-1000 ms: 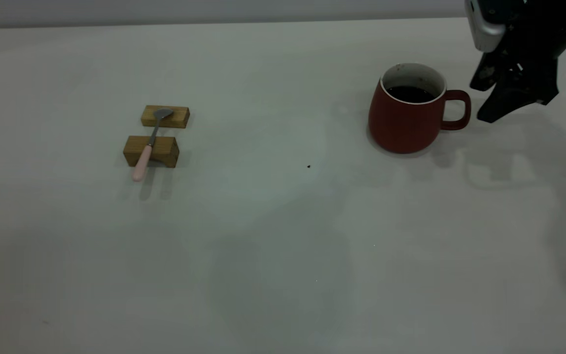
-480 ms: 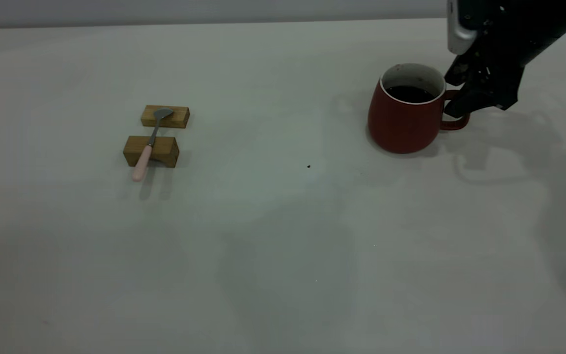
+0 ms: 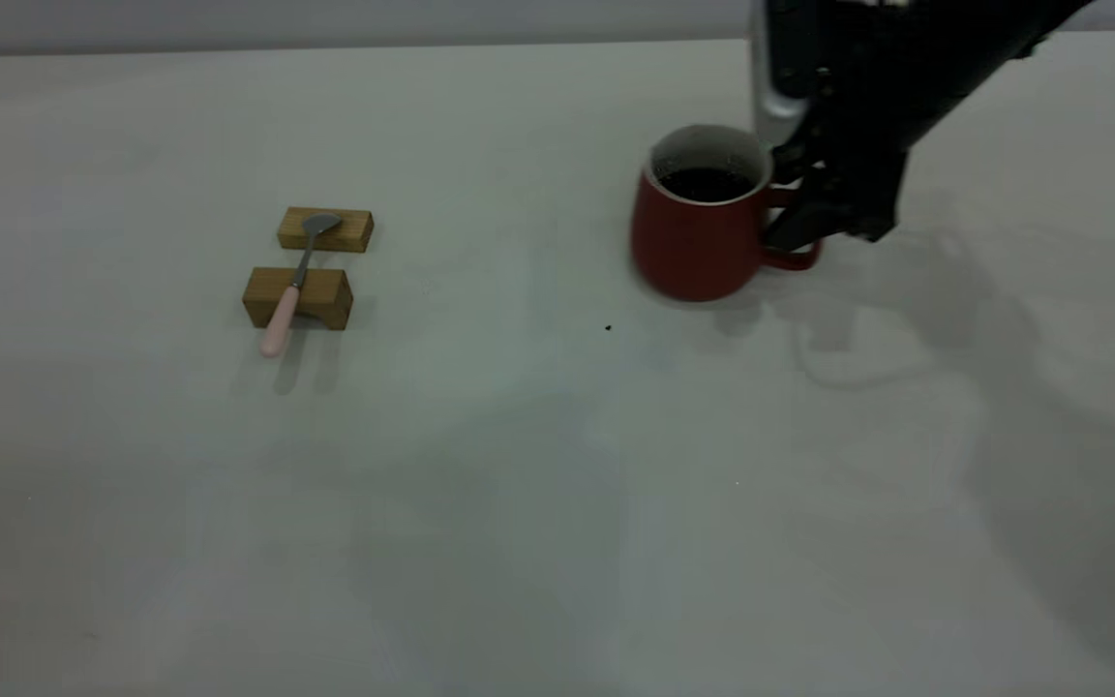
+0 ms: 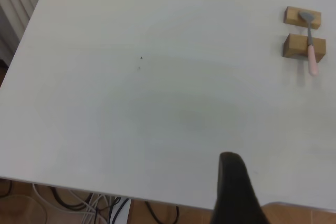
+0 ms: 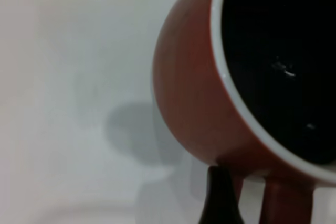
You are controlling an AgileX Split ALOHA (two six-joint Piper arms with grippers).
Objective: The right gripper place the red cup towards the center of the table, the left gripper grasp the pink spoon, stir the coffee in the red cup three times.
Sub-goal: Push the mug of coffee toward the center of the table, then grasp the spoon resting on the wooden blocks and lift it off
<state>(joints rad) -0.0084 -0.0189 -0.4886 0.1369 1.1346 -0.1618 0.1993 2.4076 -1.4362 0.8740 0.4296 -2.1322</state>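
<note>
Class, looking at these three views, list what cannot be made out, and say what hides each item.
1. Right gripper grip on the red cup handle: exterior view, its black body covers the fingers.
2. Left gripper: left wrist view, only one dark finger shows, cut by the edge.
3. Coffee depth: right wrist view, too dark.

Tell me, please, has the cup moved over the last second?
Yes. The cup has slid toward the table's centre, nearer the blocks holding the spoon, which stayed put. The right gripper is at its handle.
</note>
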